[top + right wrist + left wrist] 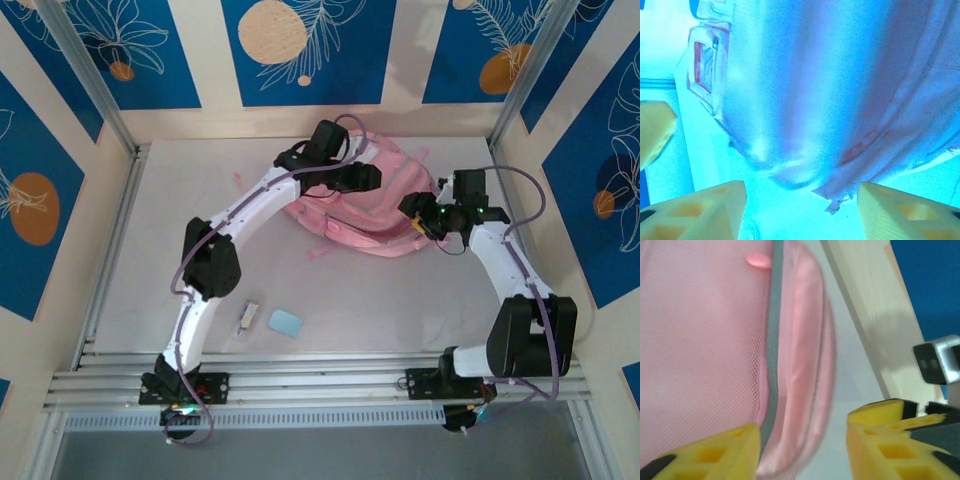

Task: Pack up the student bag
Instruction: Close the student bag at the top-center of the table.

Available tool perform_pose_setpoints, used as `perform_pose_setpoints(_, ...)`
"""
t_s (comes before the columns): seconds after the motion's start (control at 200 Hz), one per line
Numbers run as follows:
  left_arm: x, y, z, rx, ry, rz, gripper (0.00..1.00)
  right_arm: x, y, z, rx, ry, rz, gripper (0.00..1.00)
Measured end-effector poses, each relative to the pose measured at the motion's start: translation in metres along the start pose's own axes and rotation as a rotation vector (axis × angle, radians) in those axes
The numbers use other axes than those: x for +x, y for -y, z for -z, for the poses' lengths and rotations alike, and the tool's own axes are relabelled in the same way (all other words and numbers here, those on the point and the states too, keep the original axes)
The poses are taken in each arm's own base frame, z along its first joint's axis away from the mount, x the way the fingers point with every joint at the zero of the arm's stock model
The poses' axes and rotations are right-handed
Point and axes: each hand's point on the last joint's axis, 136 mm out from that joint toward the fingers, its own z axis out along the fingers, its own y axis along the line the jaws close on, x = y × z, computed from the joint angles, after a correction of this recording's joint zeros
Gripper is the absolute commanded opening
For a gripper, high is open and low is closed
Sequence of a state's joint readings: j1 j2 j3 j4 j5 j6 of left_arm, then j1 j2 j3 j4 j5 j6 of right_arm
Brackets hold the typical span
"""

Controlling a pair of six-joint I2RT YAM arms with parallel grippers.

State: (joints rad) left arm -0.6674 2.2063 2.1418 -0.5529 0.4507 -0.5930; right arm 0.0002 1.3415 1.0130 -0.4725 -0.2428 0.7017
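1. Student bag (pixel 375 215): pink, lying flat at the far middle of the table (pixel 400 310). Loose straps trail toward the near side. Both arms reach in to it, one from each side.
2. Left gripper (pixel 365 178): sits over the bag's middle. In the wrist view the jaws are spread and nothing is pinched. The pink mesh panel (pixel 700 340) and grey-blue trim (pixel 772 340) run down to the left-hand yellow finger (pixel 705 455). The gap between the fingers is mostly the bag's pink edge.
3. Right gripper (pixel 412 212): at the bag's right edge. The jaws are spread wide, with the bag fabric just beyond the fingertips and not clamped. That view is heavily blue-tinted.
4. Pale blue flat item (pixel 285 322): on the near table, well apart from the bag.
5. Small white item (pixel 248 317): just beside the blue one, to its left. Too small to identify.
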Motion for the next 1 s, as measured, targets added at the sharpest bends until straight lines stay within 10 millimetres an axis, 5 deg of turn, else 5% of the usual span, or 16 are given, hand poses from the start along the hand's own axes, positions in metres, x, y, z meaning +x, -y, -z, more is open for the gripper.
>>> perform_pose_setpoints(0.28, 0.008, -0.091, 0.063, -0.136, 0.100, 0.191, 0.54, 0.044, -0.017, -0.018, 0.047, -0.057, 0.014, 0.59)
perform_pose_setpoints(0.455, 0.014, -0.149, 0.071, -0.209, 0.175, 0.338, 0.55, 0.070, -0.038, -0.040, 0.053, -0.084, 0.005, 0.53)
perform_pose_setpoints(0.78, 0.005, -0.161, 0.060, -0.204, 0.252, 0.415, 0.56, 0.110, -0.074, -0.106, 0.057, -0.155, -0.079, 0.47)
perform_pose_setpoints(1.0, 0.012, -0.178, 0.049, -0.237, 0.245, 0.442, 0.56, 0.115, -0.103, -0.149, 0.032, -0.176, -0.127, 0.46)
